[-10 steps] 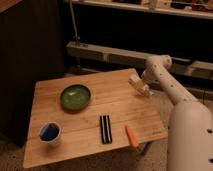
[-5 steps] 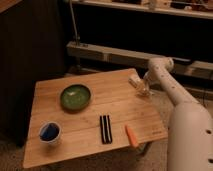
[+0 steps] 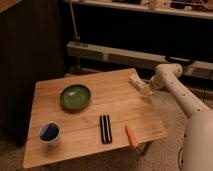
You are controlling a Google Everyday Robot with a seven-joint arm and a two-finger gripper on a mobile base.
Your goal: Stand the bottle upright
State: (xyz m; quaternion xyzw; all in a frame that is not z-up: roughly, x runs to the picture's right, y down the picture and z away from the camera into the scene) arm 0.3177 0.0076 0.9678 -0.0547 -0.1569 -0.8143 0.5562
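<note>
The bottle point(image 3: 135, 80) shows as a small whitish piece lying on its side at the far right edge of the wooden table point(image 3: 90, 117). My gripper point(image 3: 143, 88) reaches in from the right at the end of the white arm point(image 3: 175, 92), low over that edge and right at the bottle. Its jaws stand open, and I cannot tell whether they touch the bottle. The bottle's cap end is not distinguishable.
A green bowl point(image 3: 76, 96) sits at the table's middle left and a blue cup point(image 3: 50, 132) at the front left. A black striped block point(image 3: 105, 129) and an orange carrot-shaped piece point(image 3: 131, 135) lie near the front. A dark cabinet and a low shelf stand behind.
The arm has shifted slightly right, with the gripper still above the table's far right edge at the bottle. Nothing else on the table has moved.
</note>
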